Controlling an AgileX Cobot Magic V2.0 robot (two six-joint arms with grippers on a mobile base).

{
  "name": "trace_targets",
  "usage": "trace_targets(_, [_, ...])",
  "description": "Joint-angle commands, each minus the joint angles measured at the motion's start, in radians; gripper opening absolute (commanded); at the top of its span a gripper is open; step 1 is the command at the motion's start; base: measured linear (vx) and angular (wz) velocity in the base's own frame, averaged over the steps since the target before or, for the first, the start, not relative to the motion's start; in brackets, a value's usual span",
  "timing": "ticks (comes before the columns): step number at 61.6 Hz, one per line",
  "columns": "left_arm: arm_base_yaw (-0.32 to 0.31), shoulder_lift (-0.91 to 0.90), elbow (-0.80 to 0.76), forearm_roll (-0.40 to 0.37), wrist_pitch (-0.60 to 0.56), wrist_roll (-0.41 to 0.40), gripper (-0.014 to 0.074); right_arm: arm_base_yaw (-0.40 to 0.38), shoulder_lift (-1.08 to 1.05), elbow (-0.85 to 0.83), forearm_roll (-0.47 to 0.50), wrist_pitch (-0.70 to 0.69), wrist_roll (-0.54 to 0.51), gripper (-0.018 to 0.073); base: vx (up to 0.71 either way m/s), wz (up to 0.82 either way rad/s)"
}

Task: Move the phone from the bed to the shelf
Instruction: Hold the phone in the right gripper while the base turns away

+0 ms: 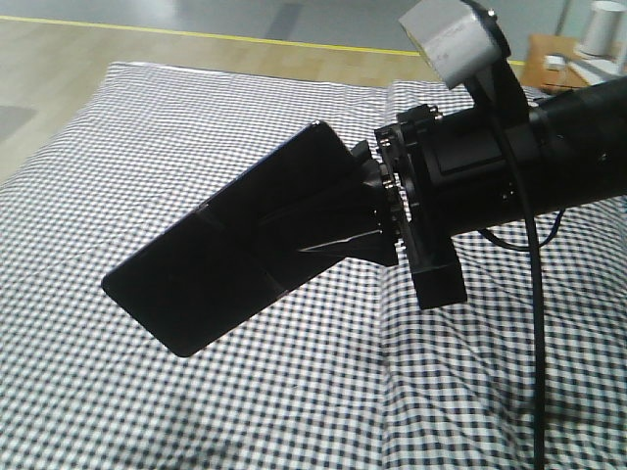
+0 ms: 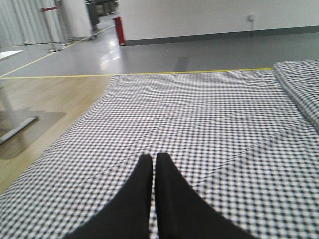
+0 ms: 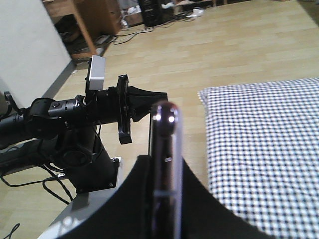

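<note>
Right wrist view, nearest: the phone (image 3: pixel 164 149) stands edge-on at centre frame. Its pale metallic rim catches the light, and it is pinched between the dark fingers that fill the bottom edge. So the right gripper (image 1: pixel 364 208) is clenched on the phone, grasping it by the end closest to the wrist.

Front view: the slab sticks straight out ahead of the fingers. Its long axis runs from centre right down to lower left, and its broad glossy black face is tilted toward the camera. A faint crease crosses it about midway. It hangs in the air, clear of the bed (image 1: pixel 147 127), which lies below and behind it.

The left gripper (image 2: pixel 153 167) sits low at bottom centre of its own view. Its two black fingers are pressed together on nothing, with only a hairline slit between them. It is well apart from the phone, so I judge the carry to be the right arm's job alone.

The bed is small-check black-and-white gingham, soft, with long shallow creases. Beyond its far edge are pale wood-plank flooring (image 3: pixel 239 45), then a yellow line (image 2: pixel 149 74) and polished grey floor.

The shelf is not identifiable in any view (there is brown wooden furniture at upper left of the right wrist view, but I can't tell what it is). My read is that the next move is turning my body away from the bed, with the phone held at the same tilt.
</note>
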Motion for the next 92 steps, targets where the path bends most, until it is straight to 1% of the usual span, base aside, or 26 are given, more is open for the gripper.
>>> trace_targets(1, [-0.005, -0.011, -0.022, -0.009, -0.072, -0.006, 0.0001, -0.002, -0.035, -0.024, 0.093, 0.067, 0.001, -0.0002, -0.12, 0.49])
trace_targets(36, [-0.005, -0.011, -0.022, -0.009, -0.072, -0.006, 0.0001, -0.002, -0.035, -0.024, 0.093, 0.067, 0.001, -0.0002, -0.15, 0.59])
trace_targets(92, [-0.005, -0.011, -0.022, -0.009, -0.072, -0.006, 0.0001, -0.002, -0.035, -0.024, 0.094, 0.067, 0.001, -0.0002, -0.19, 0.72])
